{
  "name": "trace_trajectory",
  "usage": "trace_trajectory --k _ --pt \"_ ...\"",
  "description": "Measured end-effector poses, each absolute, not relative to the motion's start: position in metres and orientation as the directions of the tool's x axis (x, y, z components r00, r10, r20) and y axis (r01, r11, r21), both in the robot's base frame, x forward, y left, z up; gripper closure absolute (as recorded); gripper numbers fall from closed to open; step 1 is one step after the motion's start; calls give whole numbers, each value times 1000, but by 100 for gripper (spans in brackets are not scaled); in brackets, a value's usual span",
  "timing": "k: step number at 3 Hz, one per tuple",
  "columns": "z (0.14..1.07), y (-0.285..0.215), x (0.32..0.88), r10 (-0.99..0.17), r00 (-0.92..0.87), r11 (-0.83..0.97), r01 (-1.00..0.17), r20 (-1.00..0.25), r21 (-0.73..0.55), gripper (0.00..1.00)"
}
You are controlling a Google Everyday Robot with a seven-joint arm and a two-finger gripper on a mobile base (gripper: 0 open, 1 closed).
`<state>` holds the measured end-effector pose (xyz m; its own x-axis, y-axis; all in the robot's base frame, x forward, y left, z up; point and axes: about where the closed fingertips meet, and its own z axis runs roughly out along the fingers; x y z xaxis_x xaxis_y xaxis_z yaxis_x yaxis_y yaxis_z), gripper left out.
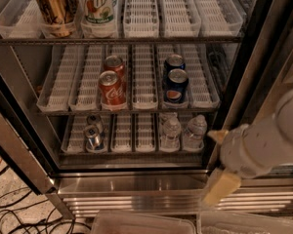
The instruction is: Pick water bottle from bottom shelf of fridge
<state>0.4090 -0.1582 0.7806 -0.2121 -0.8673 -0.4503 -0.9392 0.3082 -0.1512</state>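
Observation:
The fridge [136,191] stands open in front of me, with racks of white slotted trays. Two small clear water bottles stand side by side at the right of the bottom shelf [135,150]: one on the left [171,132] and one on the right [194,130]. My gripper [219,184] hangs from the thick white arm at the lower right. It is outside the fridge, in front of the steel base, below and to the right of the bottles. It touches neither bottle.
Two small blue-and-silver cans [94,133] stand at the bottom shelf's left. The middle rack holds red cola cans [110,87] and blue cans [175,82]. The top rack holds a gold can [53,6] and a green-labelled bottle [98,4]. The dark door frame [249,57] is at the right. Cables [10,208] lie on the floor at the left.

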Motion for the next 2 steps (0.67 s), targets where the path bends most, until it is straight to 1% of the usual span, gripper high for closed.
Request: trace_trajectory --k 1,2 --pt "739 -132 392 -785 -199 335 -933 -586 -133 0" --pt "728 -96 378 -641 -158 326 -942 -751 -80 0"
